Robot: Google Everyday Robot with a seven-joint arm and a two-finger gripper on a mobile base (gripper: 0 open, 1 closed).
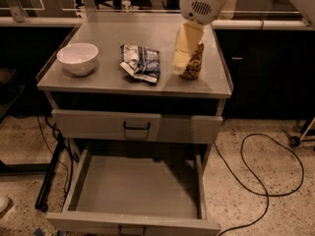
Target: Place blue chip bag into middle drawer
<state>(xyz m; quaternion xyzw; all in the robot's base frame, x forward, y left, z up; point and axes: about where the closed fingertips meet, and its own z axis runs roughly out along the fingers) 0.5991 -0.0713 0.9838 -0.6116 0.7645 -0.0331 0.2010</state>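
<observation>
around: white bowl (78, 58) sits on the tabletop (108, 82) well left of the blue chip bag (141, 63); gold-brown can (193, 63) stands upright near the bag's right side
in the way: gripper (181, 65) hangs just right of the bag, over the tabletop, in front of the can and covering the can's left part; it does not touch the bag
gripper opening: cannot tell, it reads as one pale yellow slab
arm: round white housing (202, 1) above and right of the bag, cut off by the top edge
task thing: blue chip bag lies crumpled and flat on the tabletop, near the middle
upper drawer (98, 124): below the bag, closed, black handle (136, 128), contents hidden
middle drawer (138, 186): further below the bag, pulled out, bare grey floor showing; front edge cut off at the bottom of the view
floor: black cable (266, 181) loops on the speckled floor, low and right of the bag
hard to make out: dark clutter behind the tabletop, beyond the bag
</observation>
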